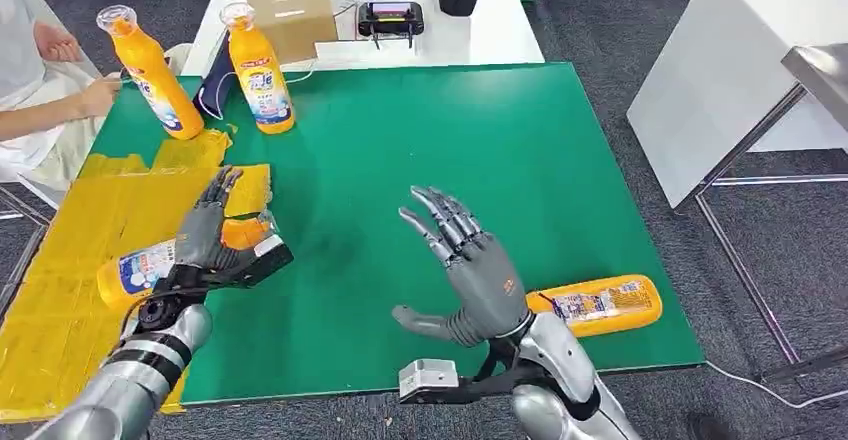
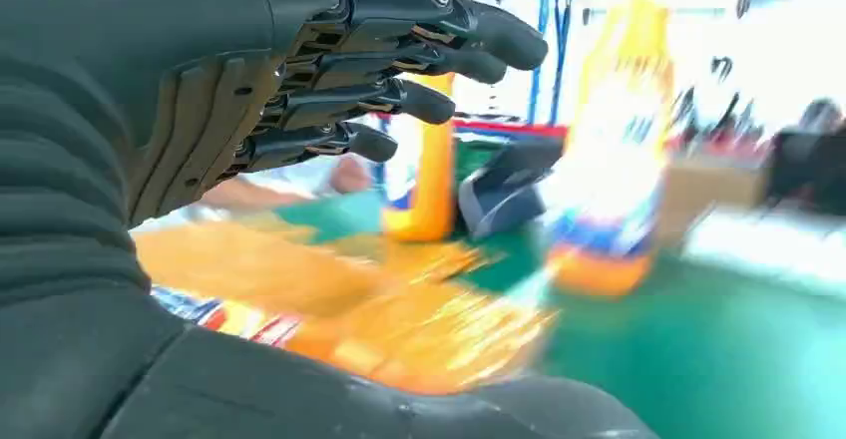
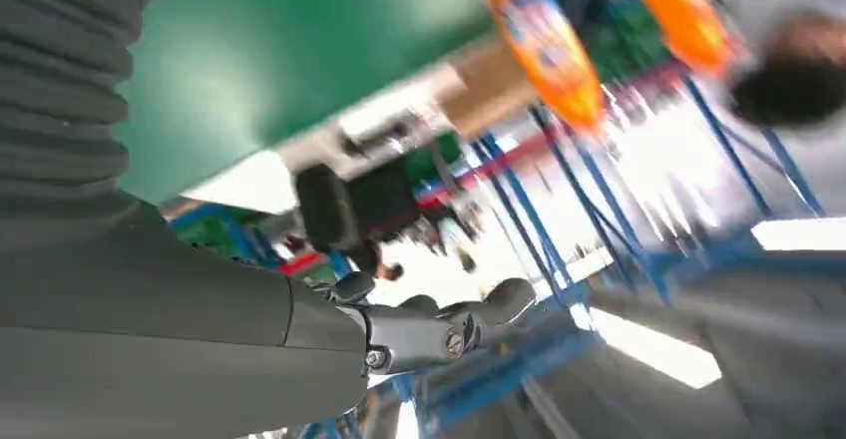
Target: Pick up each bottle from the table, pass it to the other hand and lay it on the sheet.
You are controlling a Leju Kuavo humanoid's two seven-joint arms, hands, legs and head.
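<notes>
An orange bottle point(image 1: 145, 268) with a white and blue label lies on the yellow sheet point(image 1: 70, 260) at the table's left. My left hand point(image 1: 208, 232) hovers over its cap end with fingers point(image 2: 399, 60) stretched out and not wrapped around it; the bottle point(image 2: 399, 344) shows blurred under the palm. Over the green table's point(image 1: 400, 140) middle front, my right hand point(image 1: 465, 265) is held open, fingers spread and empty. A second bottle point(image 1: 600, 305) lies flat just behind my right wrist near the front right edge. Two more bottles point(image 1: 150, 72) point(image 1: 260, 70) stand upright at the back left.
A person sits at the far left with a hand point(image 1: 98, 92) near the leftmost upright bottle. Behind the green table, a white table carries a cardboard box point(image 1: 292, 8) and a black device point(image 1: 392, 18). A dark pouch point(image 1: 212, 85) lies between the upright bottles.
</notes>
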